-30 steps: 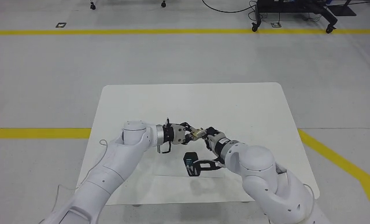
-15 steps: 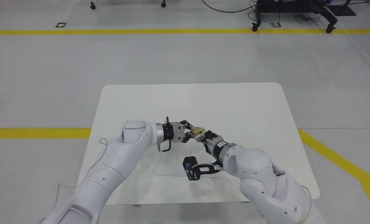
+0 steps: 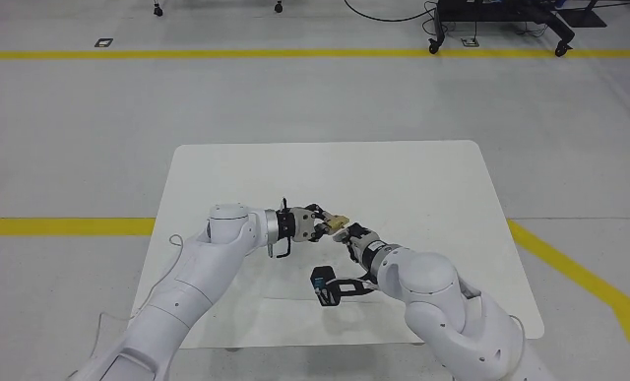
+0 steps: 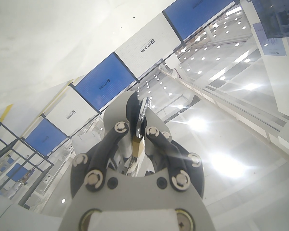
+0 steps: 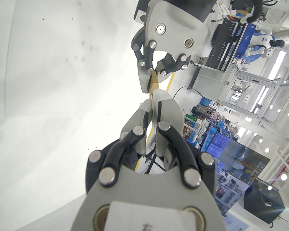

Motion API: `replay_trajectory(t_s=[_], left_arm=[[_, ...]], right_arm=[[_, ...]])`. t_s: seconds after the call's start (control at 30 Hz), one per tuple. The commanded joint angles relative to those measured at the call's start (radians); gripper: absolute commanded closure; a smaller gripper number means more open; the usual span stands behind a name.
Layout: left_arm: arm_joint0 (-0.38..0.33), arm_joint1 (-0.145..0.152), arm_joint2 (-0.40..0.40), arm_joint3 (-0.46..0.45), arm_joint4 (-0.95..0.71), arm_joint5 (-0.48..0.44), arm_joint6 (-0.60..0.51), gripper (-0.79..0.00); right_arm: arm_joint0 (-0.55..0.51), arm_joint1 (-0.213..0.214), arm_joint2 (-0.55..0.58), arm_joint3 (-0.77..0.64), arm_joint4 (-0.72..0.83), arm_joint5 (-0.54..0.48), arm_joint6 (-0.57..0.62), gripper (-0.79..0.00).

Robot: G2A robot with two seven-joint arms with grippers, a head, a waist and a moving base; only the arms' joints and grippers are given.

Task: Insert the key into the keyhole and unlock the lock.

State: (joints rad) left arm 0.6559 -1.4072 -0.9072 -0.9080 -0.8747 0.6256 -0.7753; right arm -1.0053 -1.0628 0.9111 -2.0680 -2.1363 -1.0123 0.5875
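From above, I see the left tool and right tool meeting tip to tip over the middle of the white counter, with the brass lock between them. On the left wrist camera, my left tool is clamped tight on the lock. On the right wrist camera, the right tool is pinched closed, its taped fingertips touching the lock's free end.
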Motion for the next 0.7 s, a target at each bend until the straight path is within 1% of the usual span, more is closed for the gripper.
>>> replay_trajectory(t_s=[0.0, 0.67], left_arm=[[0.001, 0.0, -0.001, -0.001, 0.003, -0.001, 0.002, 0.0], [0.008, -0.001, -0.005, -0.009, 0.023, -0.007, 0.014, 0.0]], right_arm=[[0.0, -0.001, 0.0, 0.001, 0.003, 0.0, 0.004, 0.0], [0.032, -0.018, -0.018, 0.047, 0.049, 0.0, 0.046, 0.0]])
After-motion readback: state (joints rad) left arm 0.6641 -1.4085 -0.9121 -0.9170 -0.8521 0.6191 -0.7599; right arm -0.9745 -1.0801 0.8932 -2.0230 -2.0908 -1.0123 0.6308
